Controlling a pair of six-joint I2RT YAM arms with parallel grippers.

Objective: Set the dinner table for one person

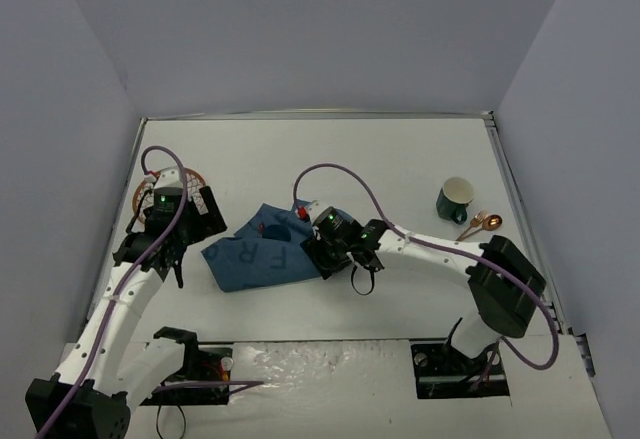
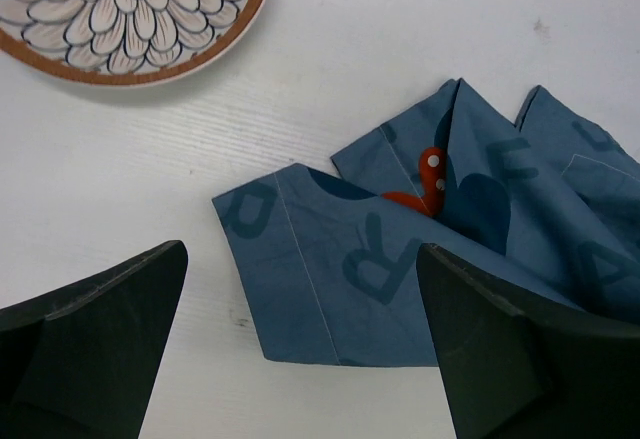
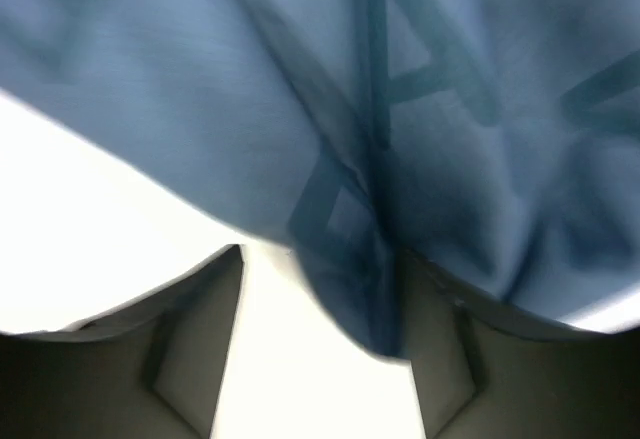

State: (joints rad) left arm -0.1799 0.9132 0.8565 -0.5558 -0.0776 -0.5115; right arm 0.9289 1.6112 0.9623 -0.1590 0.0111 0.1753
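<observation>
**Placemat crumpled at mid-counter; spreading not complete**

Finding: the counter (image 1: 380,159), white and matte, carries every item. The blue lettered placemat (image 1: 262,249) lies bunched near its middle, with folds standing up on the right half.

Right pincer (image 3: 320,259): jaws part-way apart, low over the placemat's right edge. A fold of cloth hangs between them against one finger and is not pinched from both sides.

Left pincer (image 2: 302,251): jaws wide and holding nothing, above the placemat's left corner.

Assessment: the step in hand appears to be laying the placemat flat.

Recommendation: take one outer corner only, not a doubled fold. Draw it outward low along the surface while the other pincer pins the opposite corner. Check that no ridge remains before anything is set on the cloth.

Other items: the flower-patterned plate (image 2: 120,9) sits just beyond the placemat's left corner, apart from it. A green mug (image 1: 455,199) and a copper spoon (image 1: 485,224) stand well apart on the right.

Room: plain grey walls (image 1: 300,29) enclose the counter on three sides, under even light.
</observation>
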